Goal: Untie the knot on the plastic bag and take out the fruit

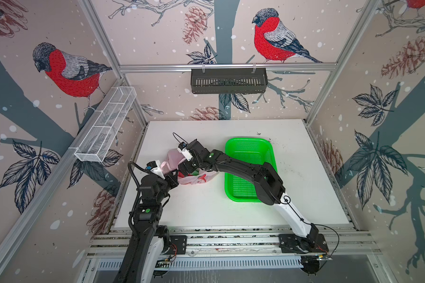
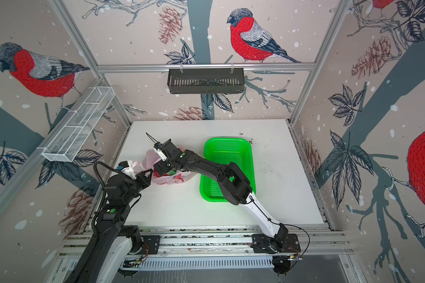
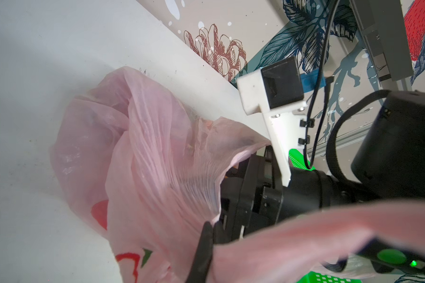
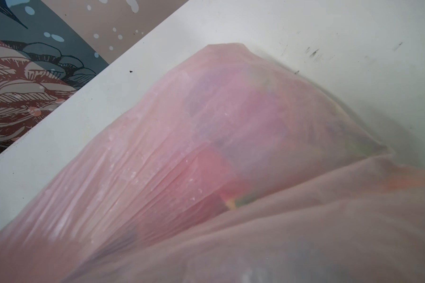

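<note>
Plastic bag (image 1: pixel 197 180) on table (image 1: pixel 206 208), left claw (image 1: pixel 175 177) clamped on its pink film, right claw (image 1: pixel 183 171) hidden behind bag film, width cannot be told, right arm stretched across green basket (image 1: pixel 248 149)

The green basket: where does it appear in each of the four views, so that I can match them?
Both top views: the green basket lies right of centre on the table, partly under the right arm.
Left wrist: a green sliver beside the white camera bracket and another at the bottom edge.
Right wrist: not in it.
Shared landmark: the plastic bag, in all four views.
</note>
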Controlling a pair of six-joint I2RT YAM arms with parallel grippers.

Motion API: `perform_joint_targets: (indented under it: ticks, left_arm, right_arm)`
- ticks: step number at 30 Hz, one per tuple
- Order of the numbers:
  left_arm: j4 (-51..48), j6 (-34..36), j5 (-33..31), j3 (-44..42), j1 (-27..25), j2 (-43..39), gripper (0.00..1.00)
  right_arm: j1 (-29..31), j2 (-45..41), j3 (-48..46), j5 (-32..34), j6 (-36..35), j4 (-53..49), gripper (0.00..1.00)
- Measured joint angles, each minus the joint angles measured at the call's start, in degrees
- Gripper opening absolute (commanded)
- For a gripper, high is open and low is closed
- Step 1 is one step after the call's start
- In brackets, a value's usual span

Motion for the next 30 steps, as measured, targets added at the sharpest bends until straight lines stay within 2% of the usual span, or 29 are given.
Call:
perform_joint_targets:
  ticks: [12,20,23,30]
  left_arm:
    - [2.9,-0.5,-0.3,-0.5,0.0,0.9,0.00]
    - [6.1,-1.6,-3.3,-1.6,0.0,1.4,0.00]
    - [7.2,-1.9,-4.5,-2.0,0.0,1.7,0.00]
    - [7.7,-2.1,-5.1,-3.1,0.0,3.0,0.00]
  right_arm:
    - [-0.5,4.7,4.2,-2.2,3.0,0.5,0.96]
    - [-0.7,6.5,5.5,-2.8,3.3,1.4,0.91]
    - [-0.7,7.2,6.3,-2.5,3.3,2.2,0.84]
    - [-0.8,7.5,6.7,-1.8,3.0,3.5,0.57]
